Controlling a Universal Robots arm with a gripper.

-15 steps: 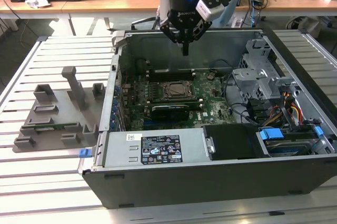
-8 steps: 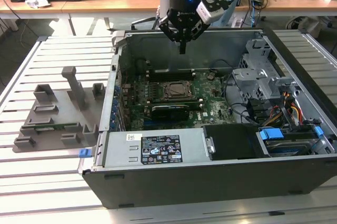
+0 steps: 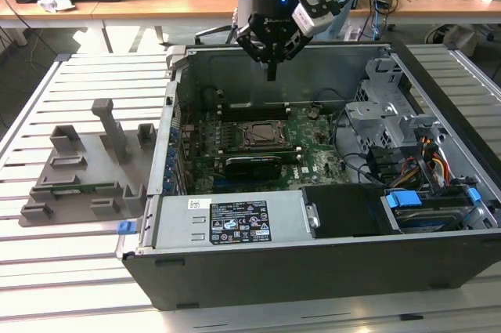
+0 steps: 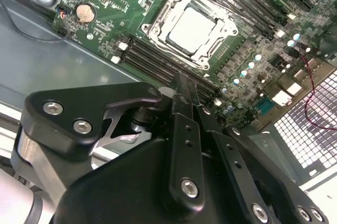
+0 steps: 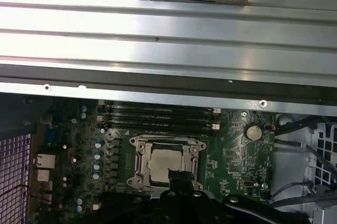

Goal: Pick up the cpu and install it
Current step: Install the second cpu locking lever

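The cpu [image 4: 192,28] sits flat in its socket [image 4: 190,30] on the green board [image 4: 113,0], right below my gripper [image 3: 272,76]. Nothing is in my gripper; its fingers [image 4: 185,124] are pressed together, up in the air above the cpu and not touching it. Black slots [image 5: 158,118] lie just beside the socket. The case [image 3: 313,258] wraps around all of it.

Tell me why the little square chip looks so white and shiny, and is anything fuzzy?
In the second wrist view, light bounces off the cpu in its socket frame, washing its metal top nearly white; the gripper close to the camera looks soft. In the first wrist view the cpu is duller grey, while the metal slats above glare brightly. In the exterior view the computer case is evenly lit.
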